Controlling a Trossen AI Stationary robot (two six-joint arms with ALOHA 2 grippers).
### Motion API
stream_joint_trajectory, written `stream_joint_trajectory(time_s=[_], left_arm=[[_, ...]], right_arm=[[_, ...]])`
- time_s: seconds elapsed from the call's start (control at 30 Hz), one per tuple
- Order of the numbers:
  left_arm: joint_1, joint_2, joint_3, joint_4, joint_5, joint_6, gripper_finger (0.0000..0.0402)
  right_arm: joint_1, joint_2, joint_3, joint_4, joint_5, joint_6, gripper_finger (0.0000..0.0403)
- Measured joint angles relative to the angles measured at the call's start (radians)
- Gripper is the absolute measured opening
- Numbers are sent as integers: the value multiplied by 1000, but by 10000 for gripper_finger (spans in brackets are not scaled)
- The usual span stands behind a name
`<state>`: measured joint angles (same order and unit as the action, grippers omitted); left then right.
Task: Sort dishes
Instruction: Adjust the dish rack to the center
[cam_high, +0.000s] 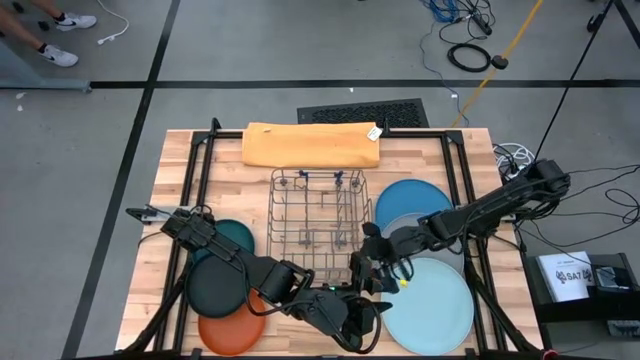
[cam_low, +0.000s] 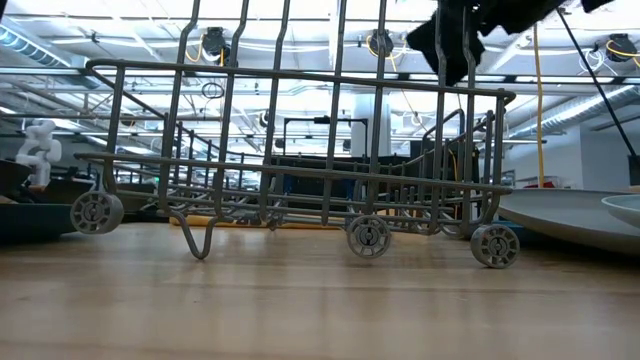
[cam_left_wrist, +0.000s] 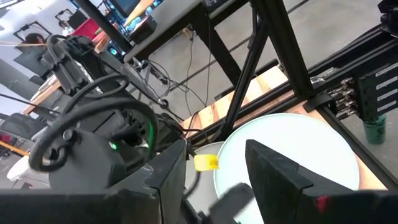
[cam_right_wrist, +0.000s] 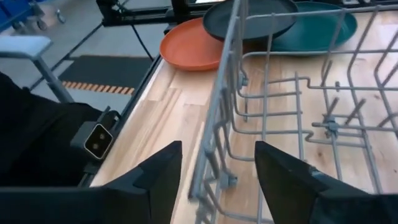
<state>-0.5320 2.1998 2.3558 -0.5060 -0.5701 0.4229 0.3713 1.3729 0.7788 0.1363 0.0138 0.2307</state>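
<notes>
The wire rack (cam_high: 312, 215) stands mid-table on small wheels (cam_low: 368, 237). Left of it lie the dark teal plate (cam_high: 232, 237), the black plate (cam_high: 217, 288) and the orange plate (cam_high: 230, 328), overlapping. Right of it lie the medium blue plate (cam_high: 413, 198), the grey plate (cam_high: 412, 228) and the light blue plate (cam_high: 430, 305). My right gripper (cam_right_wrist: 214, 177) is open at the rack's near right corner (cam_high: 362, 262), with the rack's near wall (cam_right_wrist: 225, 118) between its fingers. My left gripper (cam_high: 372, 322) is open and empty beside the light blue plate (cam_left_wrist: 292, 152).
A folded orange-yellow cloth (cam_high: 310, 145) lies along the far edge behind the rack. Black frame posts stand at the table's sides (cam_high: 195, 170). Bare wood shows in front of the rack (cam_low: 300, 300). My two arms are close together near the front edge.
</notes>
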Motion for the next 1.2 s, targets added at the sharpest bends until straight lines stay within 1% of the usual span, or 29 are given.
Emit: stream_joint_trajectory(time_s=[0.13,0.23,0.4,0.53,0.6,0.83,1.0,1.2], left_arm=[[0,0,0,0,0,-2,166],[0,0,0,-1,-1,-2,166],[0,0,0,-2,-1,-2,166],[0,0,0,-2,-2,-2,166],[0,0,0,-2,-3,-2,166],[0,0,0,-5,-3,-2,166],[0,0,0,-6,-3,-15,166],[0,0,0,-16,-3,-23,166]], right_arm=[[-12,64,55,-21,14,-48,174],[-22,102,84,-33,14,-73,148],[-46,132,100,-39,17,-86,84],[-56,129,100,-45,71,-90,23],[-58,128,100,-45,75,-96,7],[-62,128,100,-50,126,-79,2],[-66,127,100,-62,220,-35,1],[-73,127,100,-68,237,-1,1]])
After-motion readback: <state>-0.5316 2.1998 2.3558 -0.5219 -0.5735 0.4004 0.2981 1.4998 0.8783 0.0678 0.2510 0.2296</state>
